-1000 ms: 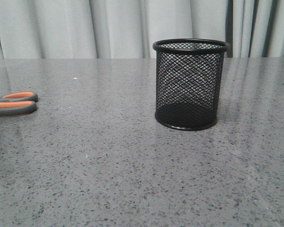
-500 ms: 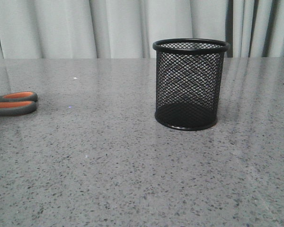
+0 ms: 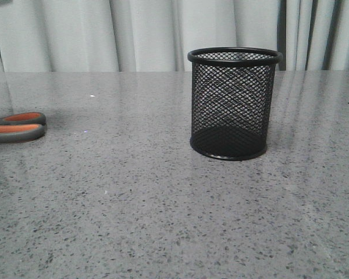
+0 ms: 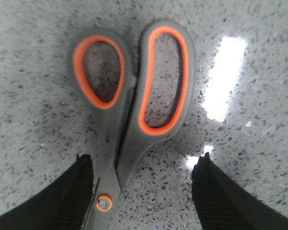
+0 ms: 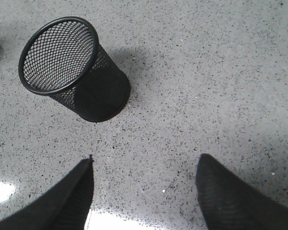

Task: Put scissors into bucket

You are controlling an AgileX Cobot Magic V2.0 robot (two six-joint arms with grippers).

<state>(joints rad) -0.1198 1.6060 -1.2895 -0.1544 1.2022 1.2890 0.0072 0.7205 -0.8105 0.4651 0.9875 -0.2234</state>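
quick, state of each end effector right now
Left end effector: open, straddling the scissors, not gripping.
Right end effector: open, empty, short of the bucket.

The left gripper [image 4: 143, 191] points down at the surface with its two dark fingers [image 4: 62, 201] spread wide apart, nothing between them gripped. The right gripper [image 5: 144, 191] hangs likewise, fingers [image 5: 225, 196] parted and empty (apparently held higher). Neither arm shows clearly in the front view.
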